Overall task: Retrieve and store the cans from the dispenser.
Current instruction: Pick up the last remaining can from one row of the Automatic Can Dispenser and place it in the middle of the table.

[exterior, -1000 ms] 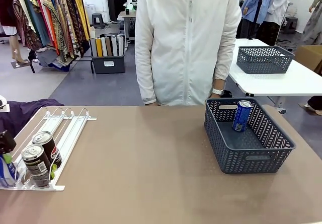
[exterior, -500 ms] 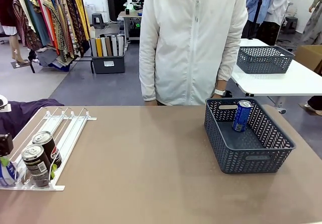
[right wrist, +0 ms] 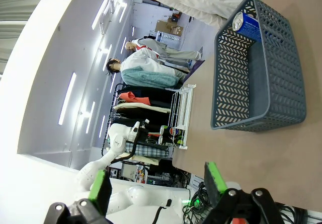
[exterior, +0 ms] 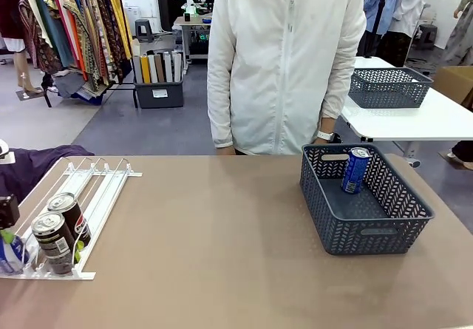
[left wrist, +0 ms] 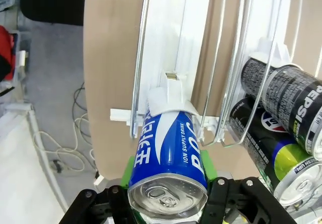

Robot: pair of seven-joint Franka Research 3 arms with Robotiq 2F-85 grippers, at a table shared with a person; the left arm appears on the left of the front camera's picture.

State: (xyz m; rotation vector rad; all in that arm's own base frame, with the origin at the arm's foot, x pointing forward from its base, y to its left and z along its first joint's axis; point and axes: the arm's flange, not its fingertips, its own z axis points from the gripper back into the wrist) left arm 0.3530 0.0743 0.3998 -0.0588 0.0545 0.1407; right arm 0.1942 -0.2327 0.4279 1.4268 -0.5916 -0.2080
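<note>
The white dispenser lies at the table's left end. Two dark cans stand one behind the other at the low end of its right lane. At the low end of the left lane, against the stop, my left gripper is shut on a blue can. The left wrist view shows that blue can clamped between the green pads of the left gripper, with the dark cans beside it. My right gripper hangs open above the table with nothing between its fingers.
A dark grey lattice basket stands at the right of the table, with one blue can upright in its far corner. A person in a white jacket stands at the far edge, hands down. The brown tabletop between dispenser and basket is bare.
My left gripper has closed on the blue can at the dispenser's low end. The person has shifted slightly to the right.
</note>
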